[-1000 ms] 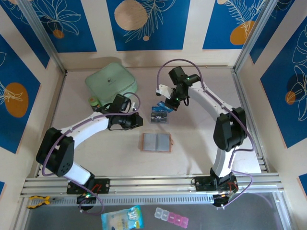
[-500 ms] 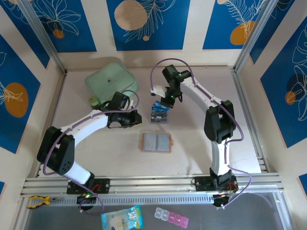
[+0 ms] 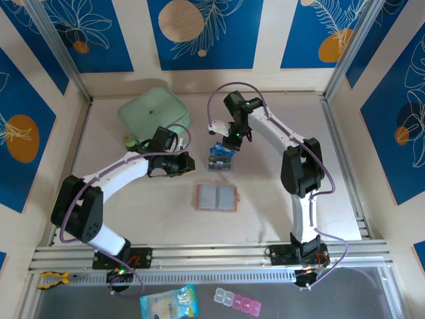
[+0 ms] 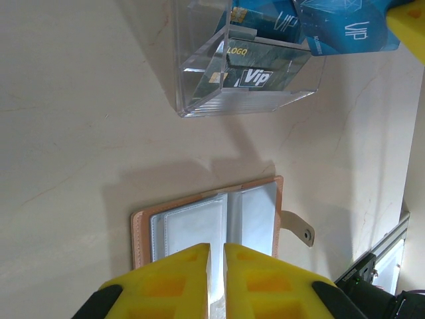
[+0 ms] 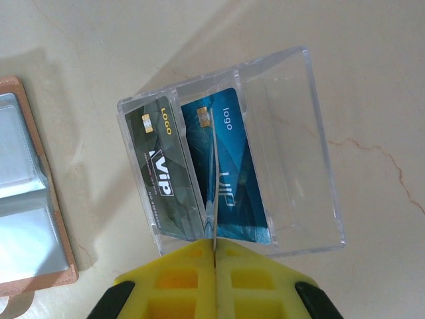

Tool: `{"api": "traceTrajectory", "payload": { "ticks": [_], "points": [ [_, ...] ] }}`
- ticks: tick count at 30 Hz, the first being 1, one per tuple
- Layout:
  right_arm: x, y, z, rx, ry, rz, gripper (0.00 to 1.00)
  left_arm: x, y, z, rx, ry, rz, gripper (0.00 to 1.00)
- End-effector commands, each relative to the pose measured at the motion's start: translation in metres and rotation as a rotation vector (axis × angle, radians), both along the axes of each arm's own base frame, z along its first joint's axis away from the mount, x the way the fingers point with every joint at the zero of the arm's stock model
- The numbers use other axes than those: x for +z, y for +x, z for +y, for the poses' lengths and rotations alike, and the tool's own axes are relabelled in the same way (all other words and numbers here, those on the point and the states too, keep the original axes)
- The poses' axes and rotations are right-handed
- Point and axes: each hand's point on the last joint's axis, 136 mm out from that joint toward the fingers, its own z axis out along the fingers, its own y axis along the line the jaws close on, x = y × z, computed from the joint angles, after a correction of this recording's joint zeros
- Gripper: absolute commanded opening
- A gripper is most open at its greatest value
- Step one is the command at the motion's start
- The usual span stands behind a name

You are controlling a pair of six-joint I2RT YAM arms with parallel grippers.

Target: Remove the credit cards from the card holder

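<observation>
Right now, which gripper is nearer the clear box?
Right. The right gripper is directly above the box, shut on a blue card held edge-on over it. The left gripper sits off to the box's left, apart from it.

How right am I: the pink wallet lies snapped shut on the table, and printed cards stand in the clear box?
Not quite. The wallet lies open, with its grey pockets facing up, as the left wrist view shows. The rest holds: it is on the table, and printed cards stand in the clear box.
</observation>
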Motion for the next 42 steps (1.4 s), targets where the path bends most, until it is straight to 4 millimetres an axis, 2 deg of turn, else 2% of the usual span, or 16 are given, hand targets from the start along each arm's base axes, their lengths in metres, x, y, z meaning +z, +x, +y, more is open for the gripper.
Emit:
{"api": "traceTrajectory", "payload": {
  "ticks": [1,4,8,17,25,29,32,42],
  "points": [
    [0.007,0.001,0.004,0.015,0.014,-0.001,0.0,0.007,-0.001,0.004,-0.008,-0.007,0.007,0.14],
    [0.021,0.0,0.008,0.026,0.035,-0.018,0.0,0.008,-0.001,0.005,-0.005,-0.004,0.005,0.14],
    [0.027,0.003,0.01,0.032,0.043,-0.042,0.0,0.011,0.0,0.005,-0.005,-0.006,0.0,0.14],
    [0.003,0.009,0.008,0.037,0.013,-0.016,0.0,0.01,-0.001,0.008,-0.001,0.002,0.005,0.14],
    [-0.012,0.006,0.009,0.044,0.009,0.025,0.01,0.006,-0.002,0.009,0.004,0.007,0.015,0.14],
    [-0.014,0.005,0.006,0.037,0.0,0.032,0.08,0.005,-0.002,0.009,0.005,0.004,0.018,0.14],
    [-0.011,0.007,0.004,0.022,-0.01,0.021,0.16,0.004,-0.001,0.008,0.004,0.001,0.021,0.14],
    [0.015,-0.007,0.009,-0.081,0.061,-0.017,0.17,0.002,-0.004,0.002,-0.015,-0.026,0.033,0.14]
  ]
}}
